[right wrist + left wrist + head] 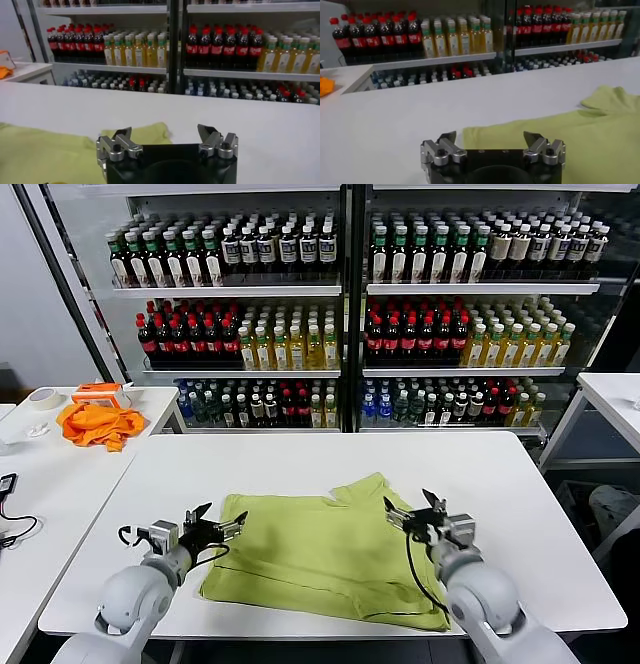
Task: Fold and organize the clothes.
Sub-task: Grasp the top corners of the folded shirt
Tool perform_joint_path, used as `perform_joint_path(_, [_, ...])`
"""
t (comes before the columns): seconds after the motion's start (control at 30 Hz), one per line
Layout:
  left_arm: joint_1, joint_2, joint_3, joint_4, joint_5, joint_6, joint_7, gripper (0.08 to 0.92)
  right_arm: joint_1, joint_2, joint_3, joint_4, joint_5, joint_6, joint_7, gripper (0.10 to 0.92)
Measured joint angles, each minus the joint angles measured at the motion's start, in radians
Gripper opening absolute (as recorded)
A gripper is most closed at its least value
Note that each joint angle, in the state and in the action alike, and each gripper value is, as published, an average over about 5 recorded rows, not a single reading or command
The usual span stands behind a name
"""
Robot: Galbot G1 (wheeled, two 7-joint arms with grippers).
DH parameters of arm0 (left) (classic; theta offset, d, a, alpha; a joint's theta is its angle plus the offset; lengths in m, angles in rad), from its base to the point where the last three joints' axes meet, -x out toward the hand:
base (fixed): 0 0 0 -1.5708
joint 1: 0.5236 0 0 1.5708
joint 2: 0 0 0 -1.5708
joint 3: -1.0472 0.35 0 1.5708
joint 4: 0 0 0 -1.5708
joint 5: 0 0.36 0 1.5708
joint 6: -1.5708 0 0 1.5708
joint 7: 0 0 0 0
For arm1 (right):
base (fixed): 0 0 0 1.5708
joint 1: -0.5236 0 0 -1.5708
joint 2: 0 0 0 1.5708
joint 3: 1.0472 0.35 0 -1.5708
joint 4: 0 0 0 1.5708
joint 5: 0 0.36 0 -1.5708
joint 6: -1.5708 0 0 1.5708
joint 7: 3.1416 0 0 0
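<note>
The lime T-shirt lay low and central on the tabletop, long axis running left to right. Left hand sat spread wide at its left edge, right hand equally wide at its right edge, both equally near.

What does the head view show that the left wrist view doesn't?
Only the head view shows the right hand open over the shirt's right part, the tape roll and the whole orange cloth. Only the left wrist view shows the left hand close up. Both show the lime T-shirt, white table and drink shelves.
</note>
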Motion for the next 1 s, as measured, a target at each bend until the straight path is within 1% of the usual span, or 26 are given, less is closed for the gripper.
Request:
perform_joint_path(0.3, [-0.096, 0.001, 0.031, 0.138, 0.004, -0.017, 0.017, 0.823, 0.144, 0.087, -0.073, -0.218, -0.005, 0.022, 0.021, 0.823])
perform_joint_path(0.53, [-0.136, -0.007, 0.054, 0.206, 0.014, -0.030, 0.035, 0.822, 0.220, 0.143, -0.097, -0.350, -0.009, 0.037, 0.029, 0.823])
perform_joint_path(0.73, [-0.160, -0.010, 0.066, 0.246, 0.020, -0.040, 0.040, 0.823, 0.251, 0.170, -0.112, -0.419, -0.009, 0.034, 0.036, 0.823])
perform_joint_path(1.0, [-0.172, -0.014, 0.078, 0.272, 0.023, -0.055, 0.046, 0.823, 0.270, 0.190, -0.119, -0.467, -0.010, 0.027, 0.040, 0.823])
